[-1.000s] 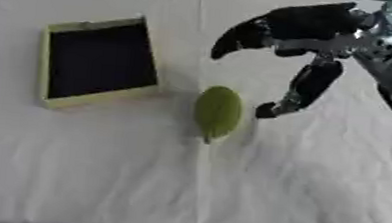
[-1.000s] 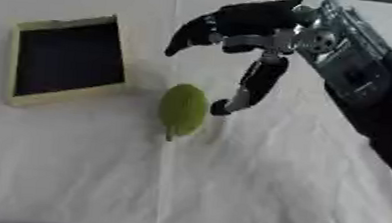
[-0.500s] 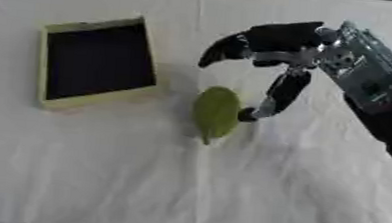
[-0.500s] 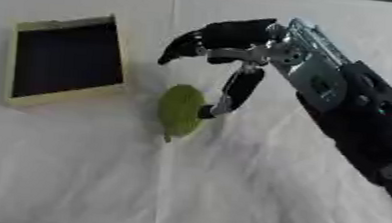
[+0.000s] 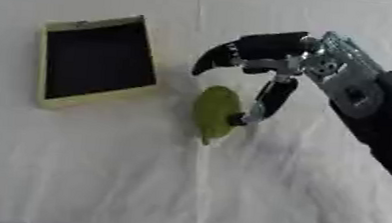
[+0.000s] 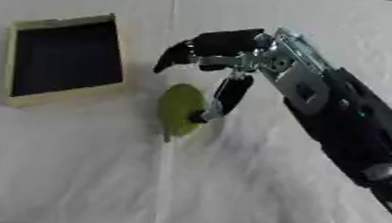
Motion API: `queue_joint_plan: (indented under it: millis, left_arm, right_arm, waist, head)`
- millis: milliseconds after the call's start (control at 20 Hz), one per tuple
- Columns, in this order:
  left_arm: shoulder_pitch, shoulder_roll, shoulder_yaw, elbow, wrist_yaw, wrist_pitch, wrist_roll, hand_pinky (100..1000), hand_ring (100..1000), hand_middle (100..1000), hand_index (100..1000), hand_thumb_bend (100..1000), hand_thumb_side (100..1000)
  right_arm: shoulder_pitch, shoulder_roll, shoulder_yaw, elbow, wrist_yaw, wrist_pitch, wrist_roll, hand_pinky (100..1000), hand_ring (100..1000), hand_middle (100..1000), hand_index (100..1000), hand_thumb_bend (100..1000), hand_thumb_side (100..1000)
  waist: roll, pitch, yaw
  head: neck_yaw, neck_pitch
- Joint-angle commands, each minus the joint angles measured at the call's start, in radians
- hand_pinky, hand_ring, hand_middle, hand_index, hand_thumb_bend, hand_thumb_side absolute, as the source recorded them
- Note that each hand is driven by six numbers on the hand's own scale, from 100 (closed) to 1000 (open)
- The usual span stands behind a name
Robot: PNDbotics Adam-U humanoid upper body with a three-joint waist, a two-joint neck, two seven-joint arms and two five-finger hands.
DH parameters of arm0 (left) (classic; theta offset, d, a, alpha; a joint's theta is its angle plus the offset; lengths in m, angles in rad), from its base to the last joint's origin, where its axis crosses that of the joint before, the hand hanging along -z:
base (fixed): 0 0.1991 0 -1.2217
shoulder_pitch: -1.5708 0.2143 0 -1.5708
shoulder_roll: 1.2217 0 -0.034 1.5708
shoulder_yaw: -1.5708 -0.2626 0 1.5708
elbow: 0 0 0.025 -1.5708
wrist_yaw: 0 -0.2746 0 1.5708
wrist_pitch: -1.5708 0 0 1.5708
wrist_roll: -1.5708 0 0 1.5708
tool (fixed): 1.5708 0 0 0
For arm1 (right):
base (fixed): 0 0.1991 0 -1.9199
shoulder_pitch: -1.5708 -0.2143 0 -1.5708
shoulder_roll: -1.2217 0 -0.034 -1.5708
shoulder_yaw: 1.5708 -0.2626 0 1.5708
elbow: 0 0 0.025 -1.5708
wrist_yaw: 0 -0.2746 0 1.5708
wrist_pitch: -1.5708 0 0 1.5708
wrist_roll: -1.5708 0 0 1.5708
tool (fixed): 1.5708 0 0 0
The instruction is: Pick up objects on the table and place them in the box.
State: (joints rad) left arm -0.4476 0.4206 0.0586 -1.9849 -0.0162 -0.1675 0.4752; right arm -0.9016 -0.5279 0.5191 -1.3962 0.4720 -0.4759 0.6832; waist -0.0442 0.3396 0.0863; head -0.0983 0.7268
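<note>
green fruit (image 5: 214, 110) under right hand (image 5: 270, 59), thumb touching

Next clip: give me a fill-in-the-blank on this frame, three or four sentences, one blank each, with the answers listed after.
1. The green fruit lies on the white tablecloth, to the ____ of the box as the robot sees it.
2. The hand reaching for the fruit is the robot's ____ hand.
3. Its thumb tip is at the fruit's ____ side.
4. The inside of the box looks ____ in colour.

Missing words: right; right; right; dark
</note>
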Motion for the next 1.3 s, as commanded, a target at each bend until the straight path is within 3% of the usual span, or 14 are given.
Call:
queue_joint_plan:
  millis: [50, 400, 450, 700, 750, 1000, 1300]
  left_arm:
    - [-0.015, 0.013, 0.005, -0.015, 0.003, -0.003, -0.001, 747, 793, 617, 711, 153, 575]
    - [-0.017, 0.012, 0.007, -0.015, 0.002, -0.005, 0.001, 748, 793, 617, 711, 155, 573]
    - [-0.017, 0.012, 0.008, -0.015, 0.001, -0.006, 0.002, 748, 793, 617, 711, 155, 572]
    - [-0.017, 0.012, 0.008, -0.015, 0.001, -0.006, 0.002, 748, 793, 617, 711, 155, 572]
    - [-0.017, 0.012, 0.008, -0.015, 0.001, -0.006, 0.002, 749, 793, 618, 711, 155, 571]
    - [-0.017, 0.012, 0.011, -0.015, -0.001, -0.006, 0.004, 749, 793, 618, 711, 152, 571]
    - [-0.015, 0.014, 0.012, -0.015, -0.003, -0.005, 0.006, 749, 794, 618, 711, 149, 573]
  right_arm:
    - [-0.009, 0.001, 0.002, 0.018, 0.006, -0.133, 0.146, 851, 903, 882, 939, 447, 187]
    - [0.000, 0.013, 0.011, 0.051, 0.011, -0.158, 0.188, 843, 887, 824, 880, 432, 127]
    - [0.000, 0.012, 0.008, 0.052, 0.012, -0.160, 0.185, 835, 869, 780, 828, 417, 100]
    - [0.001, 0.010, 0.006, 0.054, 0.016, -0.164, 0.169, 835, 869, 780, 828, 417, 100]
    - [0.004, 0.012, 0.003, 0.056, 0.015, -0.163, 0.166, 784, 773, 648, 703, 227, 100]
    - [0.015, 0.014, 0.001, 0.070, -0.044, -0.128, 0.121, 748, 705, 566, 626, 106, 189]
    - [0.026, -0.014, -0.008, -0.021, -0.128, -0.105, 0.121, 721, 660, 527, 584, 100, 216]
  waist:
    - [0.005, -0.017, 0.001]
    - [0.003, -0.016, 0.002]
    - [0.003, -0.017, 0.001]
    - [0.002, -0.017, 0.001]
    - [0.002, -0.017, 0.001]
    - [0.002, -0.018, 0.001]
    - [0.000, -0.019, -0.001]
  head:
    - [-0.002, -0.013]
    - [-0.004, -0.014]
    - [-0.003, -0.013]
    - [-0.003, -0.012]
    - [-0.003, -0.011]
    - [-0.004, -0.006]
    - [-0.002, -0.001]
